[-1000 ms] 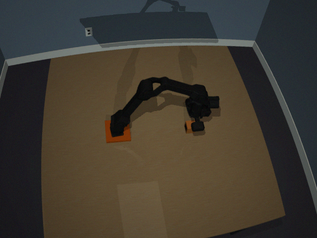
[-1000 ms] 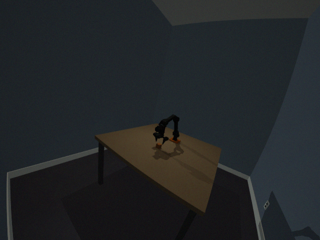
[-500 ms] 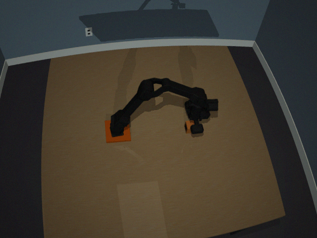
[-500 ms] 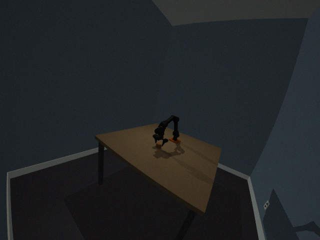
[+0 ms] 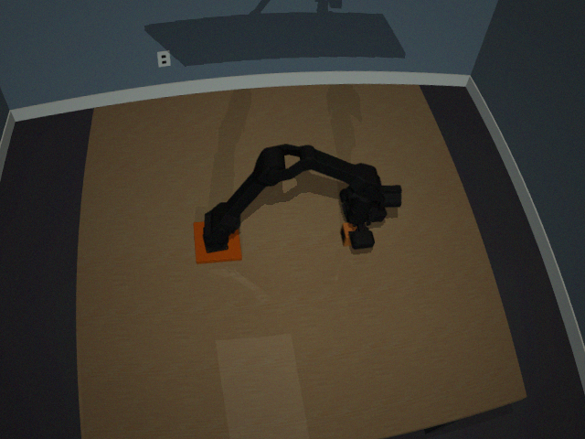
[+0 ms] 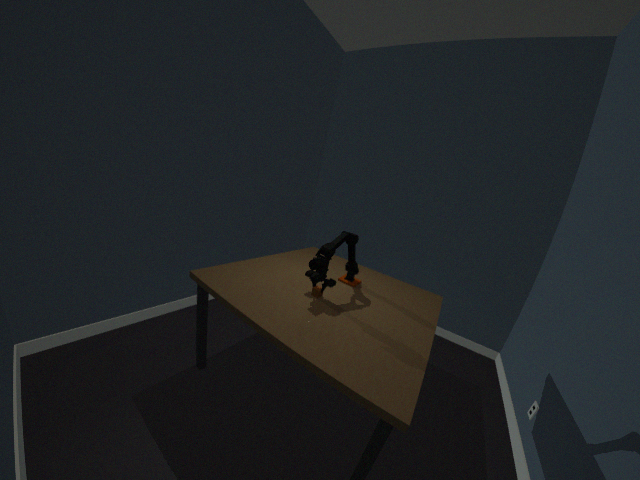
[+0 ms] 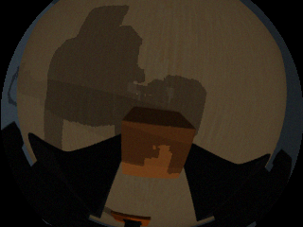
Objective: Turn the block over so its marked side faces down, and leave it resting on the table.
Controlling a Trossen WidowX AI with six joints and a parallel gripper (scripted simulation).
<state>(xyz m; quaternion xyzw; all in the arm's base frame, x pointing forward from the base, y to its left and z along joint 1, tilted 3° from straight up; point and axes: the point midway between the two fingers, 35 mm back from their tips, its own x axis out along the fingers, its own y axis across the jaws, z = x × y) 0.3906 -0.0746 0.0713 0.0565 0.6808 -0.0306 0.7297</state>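
Observation:
The orange block rests on the table. One face looks dark in the top view, and the far side looks dark in the wrist view. I cannot tell whether either is the marking or only shade. My gripper reaches down around the block. In the wrist view the two black fingers meet its left and right sides, so it is shut on the block. In the top view a finger and the wrist hide part of the block.
The arm's orange base plate is on the table, left of the block in the top view. The arm arches between base and block. The table's edge lies far to the right.

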